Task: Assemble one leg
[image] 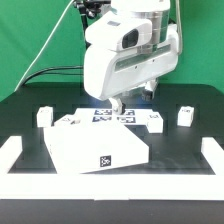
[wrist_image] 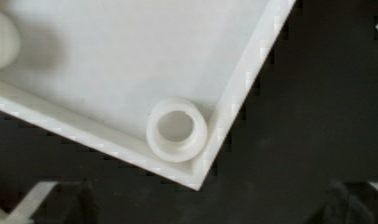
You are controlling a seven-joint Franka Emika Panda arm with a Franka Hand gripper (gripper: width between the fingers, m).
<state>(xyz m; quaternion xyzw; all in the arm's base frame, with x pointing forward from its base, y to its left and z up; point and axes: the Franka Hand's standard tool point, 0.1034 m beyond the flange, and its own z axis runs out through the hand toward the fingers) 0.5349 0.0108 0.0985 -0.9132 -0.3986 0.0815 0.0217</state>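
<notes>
Several small white legs with tags stand on the black table in the exterior view: one at the left, one beside it, one right of centre and one at the right. My gripper hangs above the far corner of the large flat white panel, touching nothing. In the wrist view the gripper is open and empty, with its dark fingertips far apart. Between them lies the panel's corner with a round socket. A corner of one leg shows at the right edge of the wrist view.
The marker board lies behind the panel, under the arm. White L-shaped fences sit at the table's left and right edges. A green wall stands behind.
</notes>
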